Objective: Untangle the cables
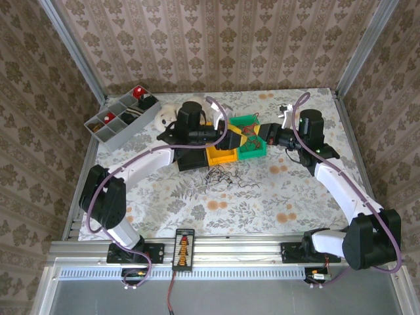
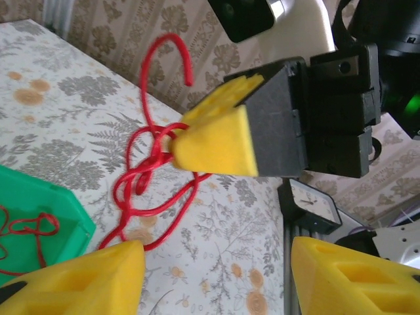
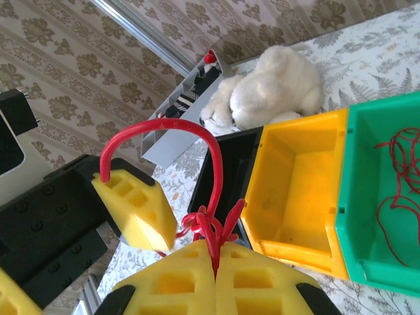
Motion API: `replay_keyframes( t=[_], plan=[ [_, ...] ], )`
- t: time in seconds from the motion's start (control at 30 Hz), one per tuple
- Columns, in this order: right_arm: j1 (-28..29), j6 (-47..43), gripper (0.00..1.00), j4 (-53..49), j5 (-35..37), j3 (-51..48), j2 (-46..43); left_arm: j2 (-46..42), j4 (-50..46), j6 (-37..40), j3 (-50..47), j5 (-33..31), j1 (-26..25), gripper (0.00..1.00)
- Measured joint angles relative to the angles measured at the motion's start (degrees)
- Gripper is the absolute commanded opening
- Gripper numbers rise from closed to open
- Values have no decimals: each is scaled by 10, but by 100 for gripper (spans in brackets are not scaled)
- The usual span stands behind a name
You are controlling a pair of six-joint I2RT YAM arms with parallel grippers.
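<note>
Flowered cloth covers the table (image 1: 282,197), and patterned wallpaper walls stand around it. Two grippers meet nose to nose above the far middle of it.

The right gripper (image 3: 214,254) has its yellow fingers pressed together on one red cable (image 2: 152,172), pinching it just beyond a loose knot. From the knot, several thin red loops hang below the fingertips, and one free end arches up and over toward the left gripper (image 2: 218,254). Whether that end touches a left finger I cannot tell. The left gripper is spread wide, its two yellow fingers standing well apart to either side of the hanging loops, with nothing between them but air and cable.

Under and beside the two grippers are three bins in a row: one black bin (image 3: 220,174), one yellow bin (image 3: 295,197) and one green bin (image 3: 367,262). More thin red wire (image 3: 401,172) lies curled inside the green bin. The yellow one looks bare.

On the cloth on the near side of the grippers, toward the arm bases, lies one small heap of wires (image 1: 225,177), thin squiggles of black and white, loosely scattered.

Beyond the left gripper sit one white plush toy (image 3: 272,92) and one grey divided tray (image 1: 121,118) holding small red and black items.
</note>
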Motion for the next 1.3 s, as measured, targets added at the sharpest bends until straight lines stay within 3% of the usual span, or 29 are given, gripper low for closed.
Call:
replay_keyframes(
  t=[0.33,0.57,0.8,1.3],
  plan=[
    [14,-17,0,2,13,10,2,45,-21,9,38,7,-5,76],
    [21,-15,0,21,16,5,-5,62,-4,-7,38,-27,-5,76],
    [30,9,0,83,28,-26,-15,68,75,-59,25,-37,7,77],
    [35,40,0,145,43,-60,-28,70,155,-103,3,-42,13,62]
  ],
)
